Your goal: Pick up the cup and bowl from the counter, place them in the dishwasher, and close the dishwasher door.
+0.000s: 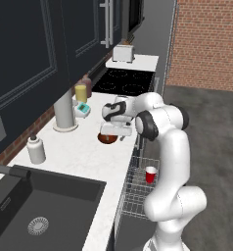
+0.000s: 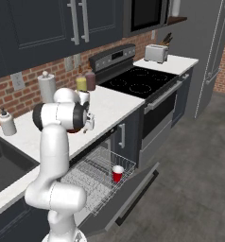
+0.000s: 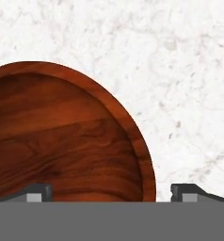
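Care matters now: the gripper (image 3: 110,192) should descend straight so its wide-spread jaws straddle the bowl's (image 3: 62,136) rim, one finger inside, one outside, before squeezing. The rim's edge sits between the jaws, the bowl's body spreading past one of them, on the counter (image 3: 189,70). The cup (image 1: 151,174) stands in the dishwasher rack (image 1: 138,191).

The arm folds forward, claw (image 3: 111,192) pointing down (fingers spread wide).
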Controlling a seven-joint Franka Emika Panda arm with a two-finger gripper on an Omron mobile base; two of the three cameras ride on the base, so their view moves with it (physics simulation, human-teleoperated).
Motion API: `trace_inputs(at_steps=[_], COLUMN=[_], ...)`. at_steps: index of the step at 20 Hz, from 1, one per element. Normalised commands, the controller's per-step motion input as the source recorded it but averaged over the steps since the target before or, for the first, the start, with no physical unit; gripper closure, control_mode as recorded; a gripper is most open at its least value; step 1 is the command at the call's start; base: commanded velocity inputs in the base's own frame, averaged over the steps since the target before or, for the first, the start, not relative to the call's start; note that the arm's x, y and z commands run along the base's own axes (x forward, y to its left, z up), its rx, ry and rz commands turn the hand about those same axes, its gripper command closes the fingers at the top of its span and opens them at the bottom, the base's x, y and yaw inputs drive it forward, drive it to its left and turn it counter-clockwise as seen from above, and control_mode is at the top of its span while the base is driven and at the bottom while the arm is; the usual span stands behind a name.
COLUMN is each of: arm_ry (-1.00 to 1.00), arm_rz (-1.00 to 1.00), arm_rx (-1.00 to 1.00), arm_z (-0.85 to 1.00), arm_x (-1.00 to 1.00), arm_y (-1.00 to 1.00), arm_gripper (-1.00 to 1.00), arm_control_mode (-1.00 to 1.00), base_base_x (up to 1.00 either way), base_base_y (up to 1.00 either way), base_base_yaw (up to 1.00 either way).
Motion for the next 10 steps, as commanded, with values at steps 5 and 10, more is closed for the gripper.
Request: trace_inputs(at_steps=[5,10], arm_ry=[-0.05,-0.05], arm_rz=[0.0,0.0], arm_rx=[0.0,0.0], arm_z=[-0.28,-0.13], arm_x=[0.0,0.02], arm_y=[0.13,0.11], arm_gripper=[1.0,1.0], arm_control_mode=[-1.0,-1.0], base_base_x=[0.0,0.0], base_base_y=[0.0,0.0], base_base_yaw=[0.0,0.0])
